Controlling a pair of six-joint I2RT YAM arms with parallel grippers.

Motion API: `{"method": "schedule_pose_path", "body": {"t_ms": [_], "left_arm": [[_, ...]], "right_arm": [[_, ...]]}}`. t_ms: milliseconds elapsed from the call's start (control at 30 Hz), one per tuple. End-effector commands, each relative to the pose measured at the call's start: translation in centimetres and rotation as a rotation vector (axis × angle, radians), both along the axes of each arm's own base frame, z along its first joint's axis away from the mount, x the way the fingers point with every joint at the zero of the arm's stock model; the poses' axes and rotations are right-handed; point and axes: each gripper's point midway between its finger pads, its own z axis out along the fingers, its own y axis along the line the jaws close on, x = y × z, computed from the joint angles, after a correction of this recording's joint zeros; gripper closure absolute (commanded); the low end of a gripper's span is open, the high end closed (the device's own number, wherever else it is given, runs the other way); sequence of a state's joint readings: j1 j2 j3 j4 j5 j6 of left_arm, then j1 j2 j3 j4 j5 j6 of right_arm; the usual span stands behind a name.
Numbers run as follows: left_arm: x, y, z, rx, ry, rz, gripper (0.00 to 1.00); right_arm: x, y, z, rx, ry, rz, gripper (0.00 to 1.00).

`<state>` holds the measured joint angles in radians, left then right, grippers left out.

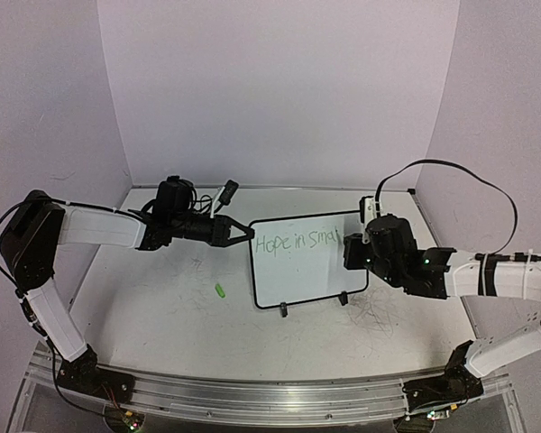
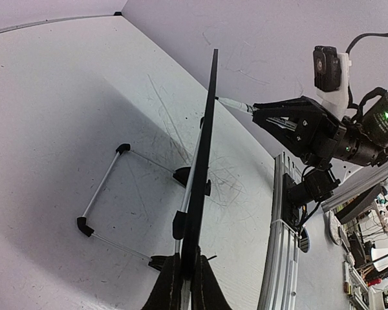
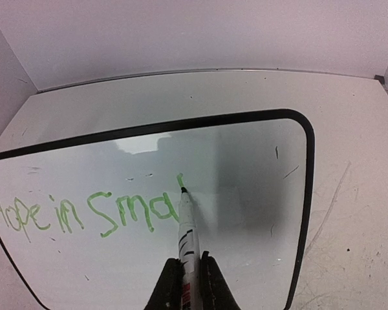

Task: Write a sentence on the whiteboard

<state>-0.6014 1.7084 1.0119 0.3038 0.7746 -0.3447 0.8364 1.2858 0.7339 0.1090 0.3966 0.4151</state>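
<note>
Nearest you, the metal rail (image 1: 270,392) carries both arm bases along the near edge of the counter (image 1: 153,311). Moving up, a small green piece (image 1: 220,290) lies alone on the scribbled surface, left of the board and apart from it.

Next come the two black feet (image 1: 283,310) of the whiteboard (image 1: 311,275), planted on the counter. The board stands on edge at mid-counter with its long axis running left to right and its written face turned toward your arms. A wire stand (image 2: 103,187) reaches out behind it.

Your left pincer (image 1: 247,233) is closed tight on the board's left edge, a finger on either side of the black frame. The left wrist view catches the board edge-on.

From the right, your right pincer (image 3: 187,281) is clamped shut around a white marker (image 3: 187,232). Its long axis points straight away from the pincer at the board face, and its tip touches the surface.

The sentence (image 3: 71,216) runs left to right in green along the upper part of the board. It reads "Hope in Sma", with a short stroke at the marker tip.

Beyond it all stands the plain back wall (image 1: 279,90).
</note>
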Motion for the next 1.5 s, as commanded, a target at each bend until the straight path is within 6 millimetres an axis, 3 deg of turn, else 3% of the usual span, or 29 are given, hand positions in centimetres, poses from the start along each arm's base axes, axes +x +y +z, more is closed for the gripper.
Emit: {"method": "schedule_pose_path", "body": {"t_ms": [0, 300, 600, 967, 1467], "left_arm": [[0.0, 0.3, 3.2, -0.050, -0.074, 0.004, 1.00], [0.0, 0.3, 3.2, -0.050, -0.074, 0.004, 1.00], [0.0, 0.4, 3.3, -0.050, -0.077, 0.007, 1.00], [-0.1, 0.5, 3.2, -0.049, -0.078, 0.008, 1.00], [-0.1, 0.3, 3.0, -0.048, -0.070, 0.001, 1.00]], "right_arm": [[-0.6, -0.5, -0.9, 0.005, 0.032, 0.001, 1.00], [-1.3, -1.0, -2.1, 0.000, 0.065, -0.004, 1.00], [-0.7, -1.4, 3.0, 0.051, -0.039, -0.030, 1.00], [1.2, -0.9, 4.3, 0.040, -0.083, -0.043, 1.00], [1.8, -0.6, 3.4, 0.033, -0.075, -0.030, 1.00]]}}
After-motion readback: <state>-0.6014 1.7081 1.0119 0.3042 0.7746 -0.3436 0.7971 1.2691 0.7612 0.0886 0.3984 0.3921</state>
